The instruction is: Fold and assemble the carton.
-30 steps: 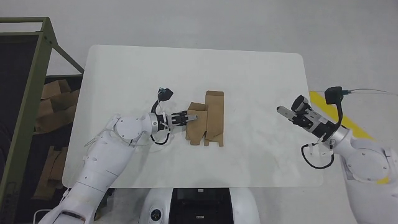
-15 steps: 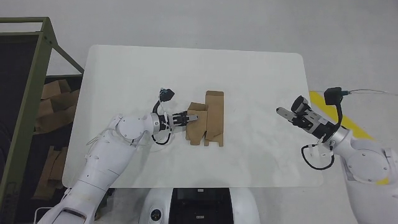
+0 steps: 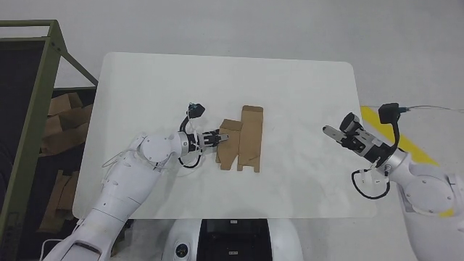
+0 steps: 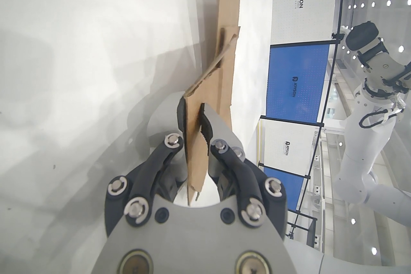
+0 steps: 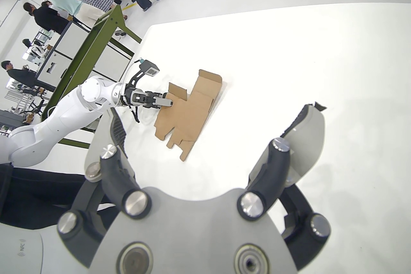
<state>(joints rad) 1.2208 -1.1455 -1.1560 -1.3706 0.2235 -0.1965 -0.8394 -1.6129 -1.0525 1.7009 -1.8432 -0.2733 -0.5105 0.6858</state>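
Flat brown cardboard carton [image 3: 246, 141] on smooth white bench [image 3: 290, 87].
Left tool [image 4: 192, 119] is closing on its edge; right tool [image 3: 331, 130] spread open.

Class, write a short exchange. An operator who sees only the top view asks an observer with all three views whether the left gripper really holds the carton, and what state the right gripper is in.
Operator: From above, the left gripper sits at one edge of the carton. Is it clamped on?
Observer: Not yet. The left wrist view shows its fingers still closing on the cardboard panel, one on each face.
Operator: And the right gripper?
Observer: Its own wrist view shows it open, with nothing between the fingers. It is above the bare table, well apart from the carton.
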